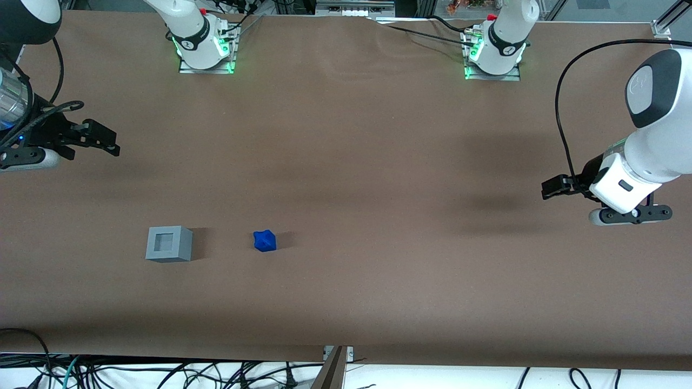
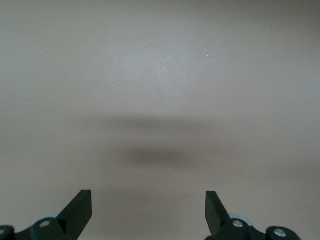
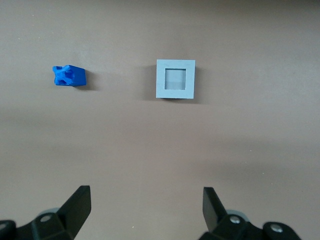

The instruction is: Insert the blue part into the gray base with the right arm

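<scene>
The gray base (image 1: 168, 244) (image 3: 175, 79), a light-gray cube with a square recess facing up, stands on the brown table cover. The blue part (image 1: 265, 241) (image 3: 69, 76) lies on the cover beside it, a short gap away toward the parked arm's end, at about the same distance from the front camera. My right gripper (image 1: 111, 141) (image 3: 147, 192) hangs above the table toward the working arm's end, farther from the front camera than the base. Its fingers are open and hold nothing. Both objects are apart from it.
Two arm mounts (image 1: 204, 48) (image 1: 493, 54) with green lights stand at the table edge farthest from the front camera. The parked arm (image 1: 621, 189) hangs over its end of the table. Cables (image 1: 162, 373) lie below the nearest edge.
</scene>
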Tool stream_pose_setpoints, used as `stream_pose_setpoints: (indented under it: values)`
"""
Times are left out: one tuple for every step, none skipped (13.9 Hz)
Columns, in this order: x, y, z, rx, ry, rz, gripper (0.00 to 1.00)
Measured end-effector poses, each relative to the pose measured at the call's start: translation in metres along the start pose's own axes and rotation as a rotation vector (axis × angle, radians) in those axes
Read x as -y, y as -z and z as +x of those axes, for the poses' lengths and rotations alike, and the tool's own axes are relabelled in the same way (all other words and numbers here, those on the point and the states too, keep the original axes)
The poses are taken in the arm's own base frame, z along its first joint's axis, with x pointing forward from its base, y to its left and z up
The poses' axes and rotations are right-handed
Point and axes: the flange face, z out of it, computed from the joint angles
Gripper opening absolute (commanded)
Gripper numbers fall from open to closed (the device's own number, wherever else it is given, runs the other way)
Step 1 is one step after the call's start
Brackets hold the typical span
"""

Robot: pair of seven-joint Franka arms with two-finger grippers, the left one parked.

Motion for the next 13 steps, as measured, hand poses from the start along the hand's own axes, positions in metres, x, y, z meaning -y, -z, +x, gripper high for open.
stream_pose_setpoints:
  values:
    - [0.0,0.0,0.0,0.0,0.001,0.0,0.99]
    - [0.0,0.0,0.0,0.0,0.001,0.0,0.99]
    - [0.0,0.0,0.0,0.0,0.001,0.0,0.99]
    - [0.0,0.0,0.0,0.0,0.001,0.0,0.99]
    - [0.0,0.0002,0.0001,-0.001,0.001,-0.001,0.99]
    - [-0.0001,0.0008,0.0001,-0.002,0.002,-0.004,0.99]
    - [-0.0002,0.0014,0.0002,-0.003,0.003,-0.008,0.99]
    - [-0.0003,0.0018,0.0002,-0.004,0.003,-0.01,0.99]
    - [-0.0003,0.0022,0.0003,-0.004,0.003,-0.01,0.99]
    - [-0.0003,0.0025,0.0003,-0.005,0.003,-0.01,0.99]
    - [-0.0003,0.0026,0.0003,-0.005,0.003,-0.011,0.99]
    - [-0.0004,0.0026,0.0003,-0.005,0.004,-0.011,0.99]
    - [-0.0004,0.0027,0.0004,-0.005,0.004,-0.011,0.99]
